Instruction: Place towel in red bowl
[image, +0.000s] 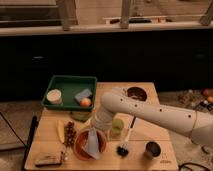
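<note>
Smooth white tubular segments of the arm (150, 112) are joined by rounded joints; small dark marks are spaced along it. The pincer (93, 131) is located above the red bowl (78, 146).

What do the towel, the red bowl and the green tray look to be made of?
Towel: soft matte cloth, grey-blue; it drapes in folds. Red bowl: smooth and rigid, perhaps plastic or glazed ceramic; the look leaves it open. Green tray: probably moulded plastic, with even colour and thin raised walls. The gripper is just above the bowl, at the towel's top.
</note>
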